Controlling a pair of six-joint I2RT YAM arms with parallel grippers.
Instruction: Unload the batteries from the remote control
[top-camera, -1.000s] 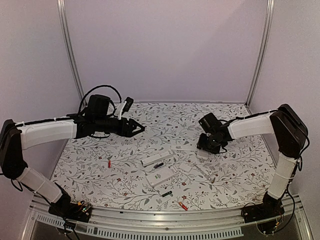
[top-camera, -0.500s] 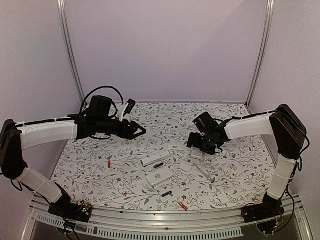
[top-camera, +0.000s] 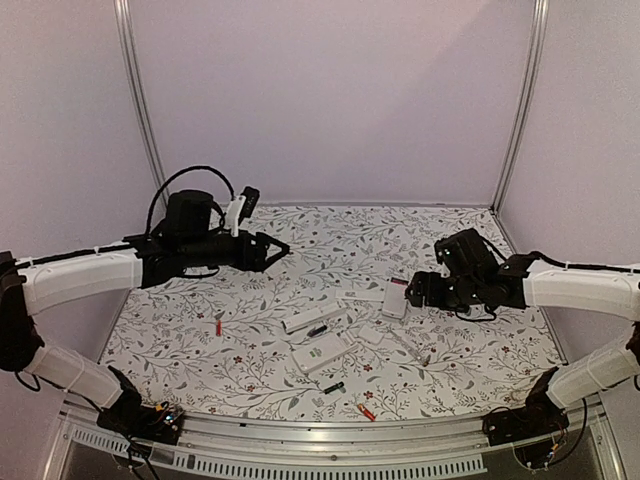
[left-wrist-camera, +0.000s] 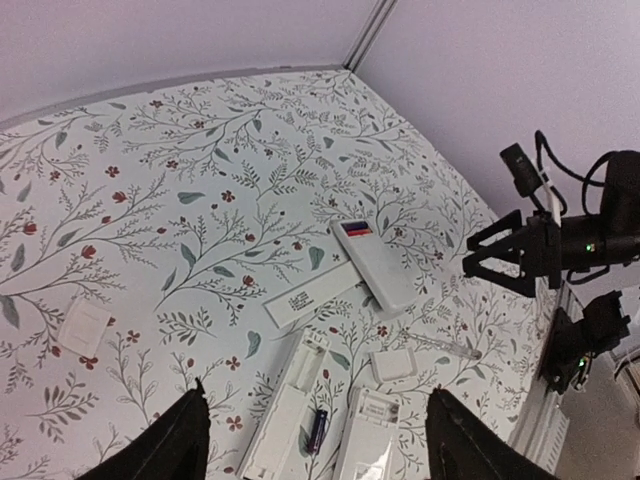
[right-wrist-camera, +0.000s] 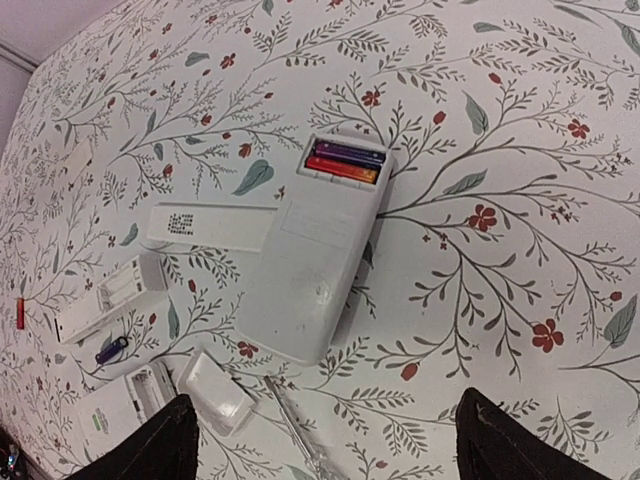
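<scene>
A: Anything held?
B: No. Left claw (left-wrist-camera: 316, 402) and right claw (right-wrist-camera: 325, 400) both spread wide, empty.
A: The batteries (right-wrist-camera: 343, 161)?
B: Two sit in the open remote (right-wrist-camera: 312, 270) on the counter (right-wrist-camera: 520, 120), near the right claw.

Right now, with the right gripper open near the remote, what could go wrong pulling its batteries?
1. The two batteries lie snug side by side in the remote; the right gripper may slip off rather than hook one.
2. The left gripper hangs away, so nothing pins the remote; it may slide or lift.
3. A loose cover lies right beside the remote and could get knocked.
</scene>
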